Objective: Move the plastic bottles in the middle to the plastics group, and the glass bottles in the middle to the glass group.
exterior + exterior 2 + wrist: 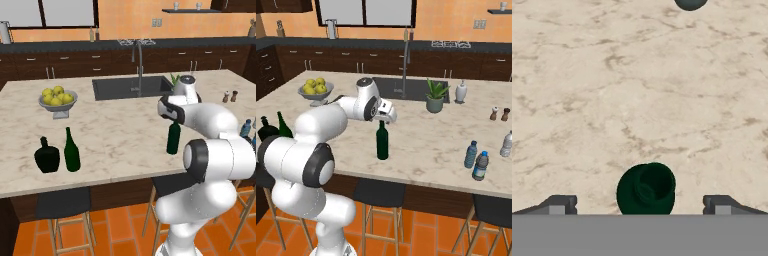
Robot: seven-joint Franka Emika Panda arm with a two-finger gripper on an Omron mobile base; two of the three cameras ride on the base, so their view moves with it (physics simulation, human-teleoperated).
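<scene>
A tall dark green glass bottle [173,140] [382,142] stands alone mid-counter near the front edge. My gripper [172,119] [385,119] hovers just above its neck, pointing down. In the hand view the bottle's mouth [648,189] sits between the two spread fingertips [564,204], so the gripper [643,205] is open and holds nothing. The glass group, a squat black bottle [47,156] and a slender green bottle [71,151], stands at the left. Two small blue plastic bottles [471,154] [481,165] stand together at the right, a third [507,144] farther right.
A bowl of lemons [58,98] sits at the back left, the sink [131,87] with its faucet behind the centre. A potted plant [435,97], a white vase [461,91] and salt and pepper shakers [498,114] stand at the back right. Stools [65,205] line the counter's front.
</scene>
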